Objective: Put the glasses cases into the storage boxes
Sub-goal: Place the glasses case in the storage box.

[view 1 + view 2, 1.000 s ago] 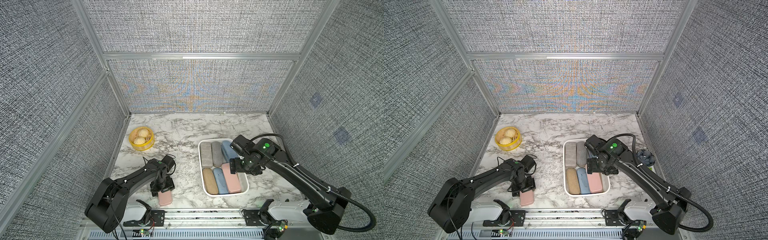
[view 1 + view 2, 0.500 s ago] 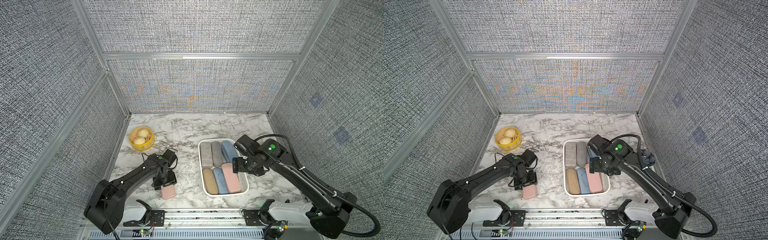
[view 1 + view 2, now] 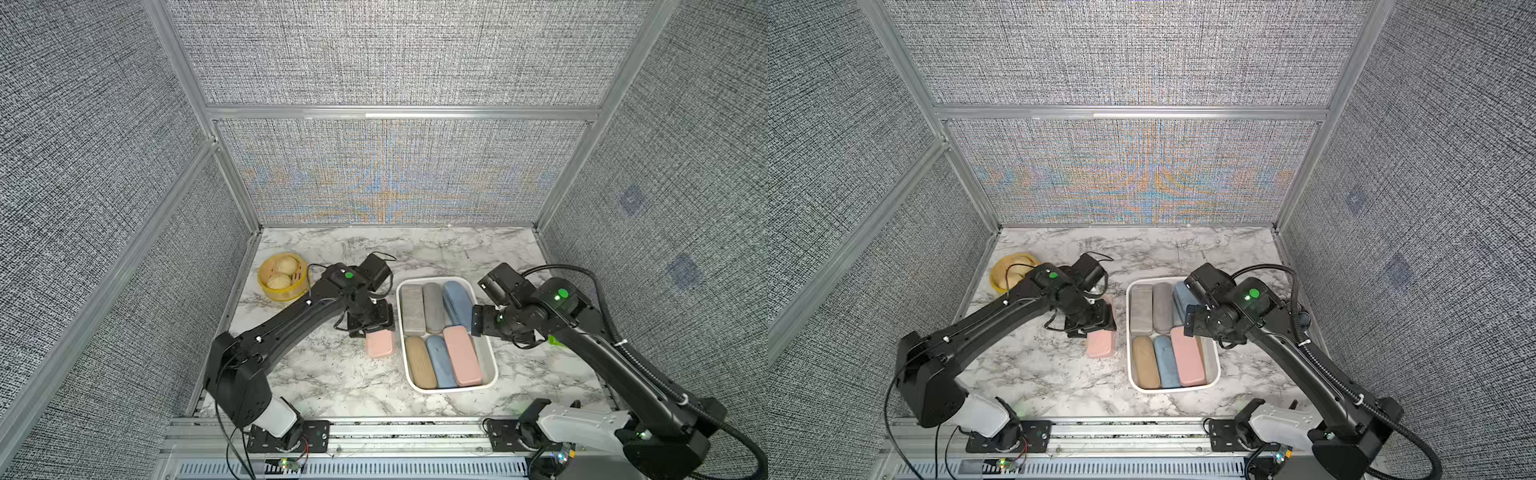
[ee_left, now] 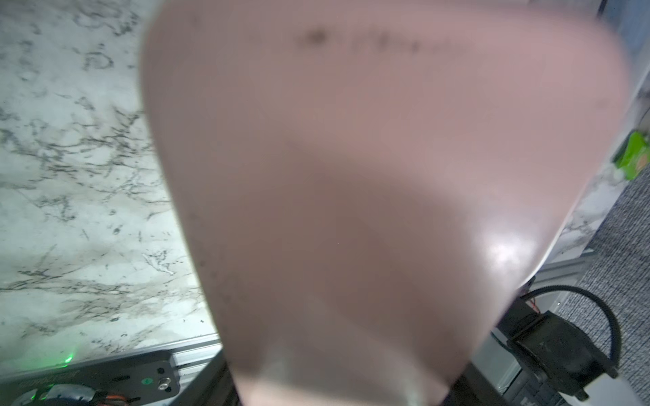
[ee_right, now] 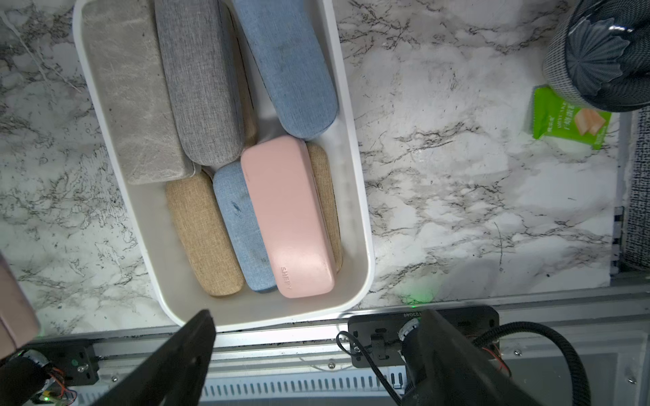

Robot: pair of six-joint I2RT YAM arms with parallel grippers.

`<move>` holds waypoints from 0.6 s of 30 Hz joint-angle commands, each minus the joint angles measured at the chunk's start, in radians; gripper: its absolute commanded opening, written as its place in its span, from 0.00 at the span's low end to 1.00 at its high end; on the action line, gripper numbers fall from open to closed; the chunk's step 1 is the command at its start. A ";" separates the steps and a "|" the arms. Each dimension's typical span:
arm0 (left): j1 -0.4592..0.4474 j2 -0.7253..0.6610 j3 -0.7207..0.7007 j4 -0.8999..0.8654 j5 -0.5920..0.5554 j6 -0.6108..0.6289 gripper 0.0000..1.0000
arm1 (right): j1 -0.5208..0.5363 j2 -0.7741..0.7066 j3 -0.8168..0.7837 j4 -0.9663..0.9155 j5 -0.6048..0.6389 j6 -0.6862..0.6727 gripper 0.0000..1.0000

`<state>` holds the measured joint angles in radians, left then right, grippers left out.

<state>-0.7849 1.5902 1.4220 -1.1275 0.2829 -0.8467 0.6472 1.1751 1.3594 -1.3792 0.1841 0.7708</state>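
The pink case (image 3: 379, 345) looks like a smooth hard shell, so I'd guess light and stiff but kinda slick, with no cloth for the pads to bite on. The best hold is probably across the narrow width near the middle. Right now the left tool (image 3: 371, 322) is clamped on it near its middle, so it's less likely to pivot.

It's held just beside the white tray (image 3: 490, 361), on the left arm's side, not in yet. It's clear of the surface (image 3: 316, 386).

The tray's already packed, and a second pink case (image 5: 288, 218) lies on top of others, so room is tight. The right tool (image 5: 316, 318) hangs over the tray, jaws wide apart, empty.

The surface is marble-look with grey woven wall panels (image 3: 390, 62) all round. There's a yellow steamer basket (image 3: 284, 277) near the back left.
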 commanded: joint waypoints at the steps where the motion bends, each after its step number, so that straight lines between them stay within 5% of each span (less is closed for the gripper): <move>1: -0.064 0.063 0.067 -0.021 0.021 -0.043 0.62 | -0.009 -0.016 -0.008 0.000 0.019 0.013 0.92; 8: -0.202 0.238 0.188 0.027 0.154 -0.112 0.62 | -0.022 -0.023 -0.010 -0.003 0.014 0.009 0.92; 18: -0.250 0.370 0.330 -0.053 0.177 -0.135 0.60 | -0.023 -0.072 -0.049 0.003 0.011 0.018 0.92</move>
<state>-1.0286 1.9514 1.7466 -1.1328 0.4389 -0.9630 0.6231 1.1095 1.3163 -1.3716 0.1844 0.7826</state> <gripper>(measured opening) 0.721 0.916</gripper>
